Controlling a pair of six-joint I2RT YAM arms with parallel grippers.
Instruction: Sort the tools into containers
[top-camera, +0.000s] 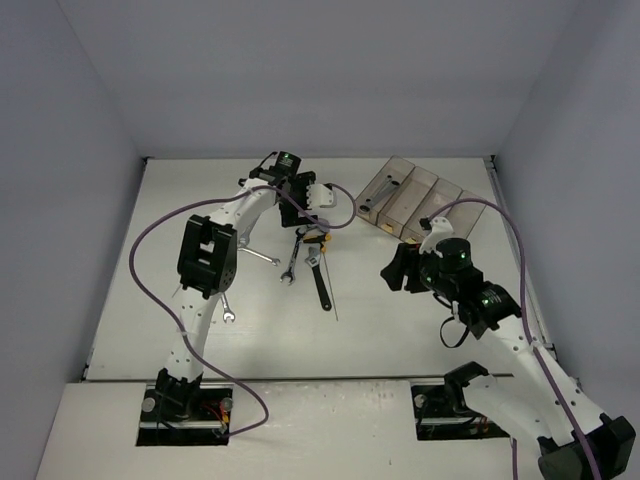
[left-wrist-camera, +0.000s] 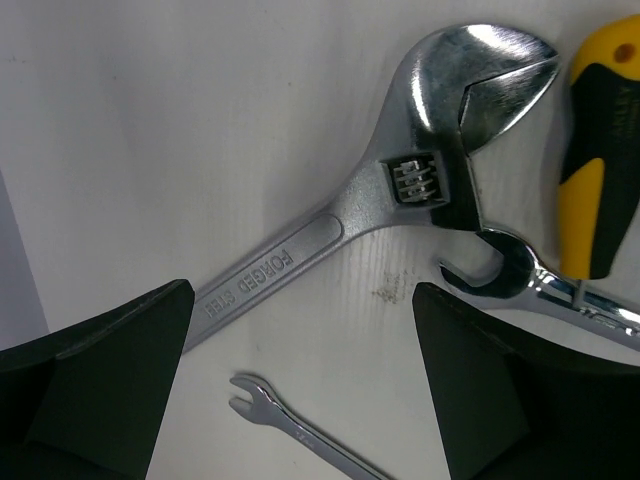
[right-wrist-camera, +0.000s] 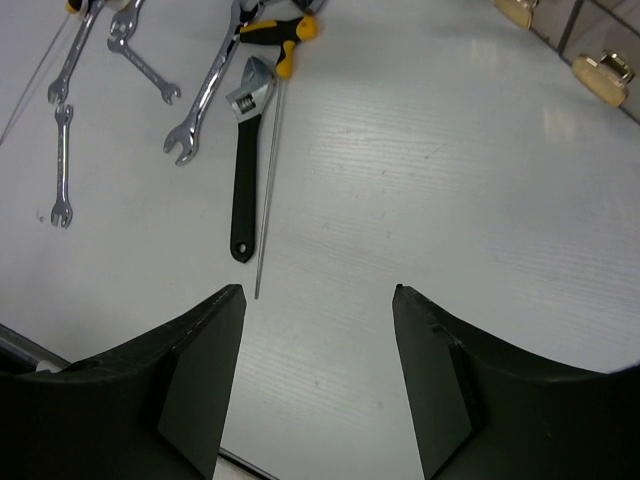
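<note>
White surface (top-camera: 400, 330): four smoky-brown containers (top-camera: 420, 200) at far right, loose tools (top-camera: 290, 265) at centre. Left tool (left-wrist-camera: 300, 400), fingers apart, hangs over chrome adjustable wrench (left-wrist-camera: 370, 200), whose long axis runs diagonally; left arm nearer. Right tool (right-wrist-camera: 318, 380), apart, empty, well off. Small spanner (left-wrist-camera: 300, 425) is clear from either wrist; containers show whole only from overhead.

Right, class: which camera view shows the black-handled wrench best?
The right wrist view: the black-handled wrench lies whole and large, head and handle clear. The top view shows the wrench whole but small, details lost; the left wrist view does not show it.
</note>
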